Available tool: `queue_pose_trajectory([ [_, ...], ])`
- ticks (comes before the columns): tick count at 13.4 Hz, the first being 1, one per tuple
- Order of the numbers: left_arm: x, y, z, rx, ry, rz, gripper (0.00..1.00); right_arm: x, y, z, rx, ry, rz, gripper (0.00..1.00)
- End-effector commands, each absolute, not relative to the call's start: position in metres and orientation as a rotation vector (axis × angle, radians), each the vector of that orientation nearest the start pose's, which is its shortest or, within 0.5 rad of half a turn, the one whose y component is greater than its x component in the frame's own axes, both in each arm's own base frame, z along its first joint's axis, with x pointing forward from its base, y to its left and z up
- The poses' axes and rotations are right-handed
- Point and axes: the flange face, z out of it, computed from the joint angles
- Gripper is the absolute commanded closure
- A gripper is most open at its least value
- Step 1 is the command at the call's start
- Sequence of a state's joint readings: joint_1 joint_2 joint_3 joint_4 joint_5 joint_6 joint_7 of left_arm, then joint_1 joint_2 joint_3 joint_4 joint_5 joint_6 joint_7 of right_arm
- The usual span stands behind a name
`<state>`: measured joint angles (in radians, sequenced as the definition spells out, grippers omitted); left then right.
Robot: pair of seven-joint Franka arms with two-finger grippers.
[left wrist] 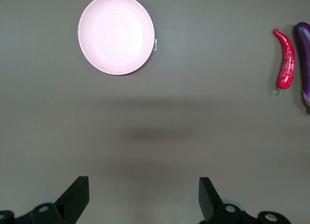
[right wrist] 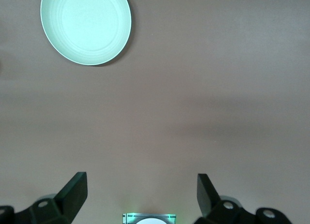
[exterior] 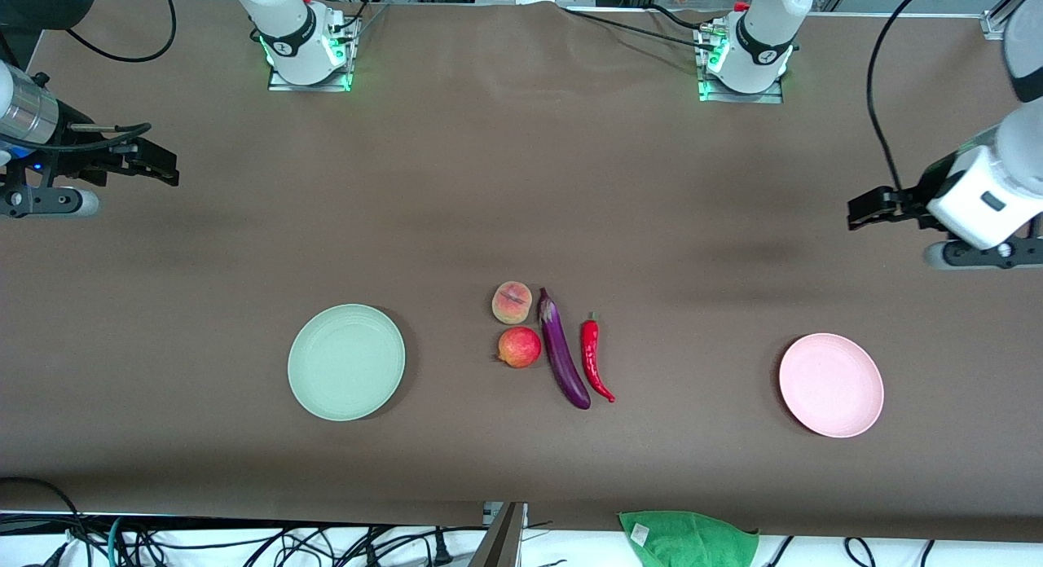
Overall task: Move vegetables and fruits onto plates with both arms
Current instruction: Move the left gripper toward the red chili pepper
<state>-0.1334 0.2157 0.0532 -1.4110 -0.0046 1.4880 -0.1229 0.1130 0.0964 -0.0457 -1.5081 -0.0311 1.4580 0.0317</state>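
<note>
The peach (exterior: 512, 302), the red pomegranate-like fruit (exterior: 519, 347), the purple eggplant (exterior: 563, 349) and the red chili pepper (exterior: 594, 358) lie close together mid-table. The mint green plate (exterior: 346, 362) lies toward the right arm's end, the pink plate (exterior: 831, 384) toward the left arm's end. My left gripper (exterior: 865, 209) waits open and empty, high over bare table; its wrist view shows the pink plate (left wrist: 116, 34), chili (left wrist: 286, 59) and eggplant (left wrist: 303, 64). My right gripper (exterior: 155, 164) waits open and empty over bare table; its wrist view shows the green plate (right wrist: 85, 26).
A bright green cloth (exterior: 688, 538) hangs at the table's edge nearest the front camera. Cables run below that edge. The arm bases (exterior: 305, 46) (exterior: 745, 58) stand along the edge farthest from the front camera. The brown table (exterior: 489, 184) spreads between bases and produce.
</note>
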Motion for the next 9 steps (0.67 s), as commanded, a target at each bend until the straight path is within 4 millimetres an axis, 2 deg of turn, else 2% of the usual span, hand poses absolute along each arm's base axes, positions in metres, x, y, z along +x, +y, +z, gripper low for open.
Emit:
queue_pose_trajectory([
  [1, 0.616, -0.109, 0.562, -3.097, -0.062, 0.174, 0.00, 0.564, 0.035, 0.593, -3.160, -0.064, 0.229, 0.00],
  [2, 0.616, -0.130, 0.558, -3.101, -0.088, 0.180, 0.00, 0.564, 0.035, 0.594, -3.159, -0.067, 0.227, 0.00],
  [4, 0.615, -0.172, 0.554, -3.109, -0.181, 0.112, 0.00, 0.564, 0.035, 0.593, -3.159, -0.064, 0.231, 0.00],
  [6, 0.617, -0.213, 0.543, -3.135, -0.264, 0.025, 0.00, 0.564, 0.035, 0.593, -3.159, -0.064, 0.231, 0.00],
  [7, 0.621, -0.233, 0.532, -3.157, -0.296, -0.018, 0.00, 0.564, 0.035, 0.593, -3.159, -0.064, 0.231, 0.00],
  [9, 0.635, -0.261, 0.492, -3.177, -0.417, -0.039, 0.00, 0.564, 0.035, 0.594, -3.159, -0.064, 0.229, 0.00],
])
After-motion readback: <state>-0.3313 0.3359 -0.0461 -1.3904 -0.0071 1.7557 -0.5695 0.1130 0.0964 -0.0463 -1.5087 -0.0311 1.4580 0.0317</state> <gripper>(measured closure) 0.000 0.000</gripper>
